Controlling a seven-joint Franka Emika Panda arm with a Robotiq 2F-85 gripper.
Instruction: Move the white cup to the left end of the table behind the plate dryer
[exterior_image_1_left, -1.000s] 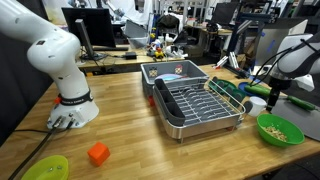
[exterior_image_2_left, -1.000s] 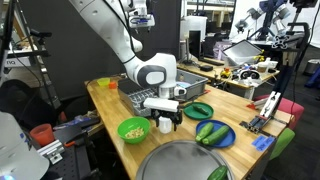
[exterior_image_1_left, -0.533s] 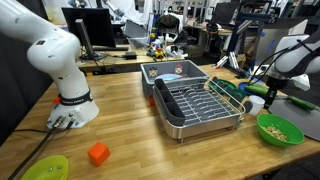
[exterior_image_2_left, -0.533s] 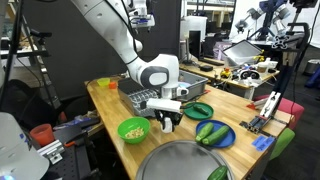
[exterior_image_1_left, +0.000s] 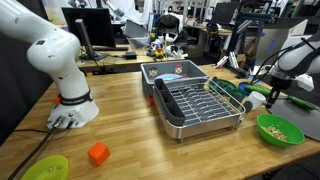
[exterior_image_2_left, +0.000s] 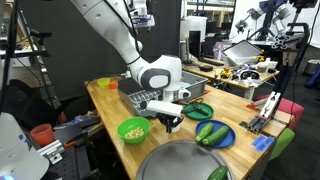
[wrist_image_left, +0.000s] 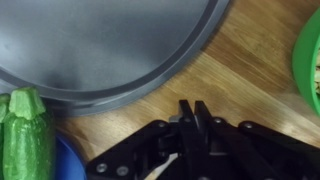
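The plate dryer (exterior_image_1_left: 200, 106) stands mid-table (exterior_image_1_left: 130, 135) and shows in both exterior views (exterior_image_2_left: 146, 97). A small white shape, the white cup (exterior_image_1_left: 257, 101), sits right of it, in my gripper (exterior_image_1_left: 272, 101). In an exterior view the gripper (exterior_image_2_left: 170, 124) hangs low over the table between the green bowl and the plates. In the wrist view the gripper (wrist_image_left: 195, 108) is nearly shut, with its fingertips closed on the white cup's wall. A thin white sliver (wrist_image_left: 166, 165) of the cup shows through the linkage.
A green bowl (exterior_image_1_left: 280, 129) with tan contents lies near the gripper (exterior_image_2_left: 133, 129). A large grey pan (wrist_image_left: 110, 45), a blue plate with zucchini (exterior_image_2_left: 213, 133) and a green plate (exterior_image_2_left: 198, 110) surround it. A grey tub (exterior_image_1_left: 172, 72) sits behind the rack, an orange block (exterior_image_1_left: 98, 153) at the front.
The jaws have closed from wide open to nearly shut. The arm has hardly moved in either exterior view.
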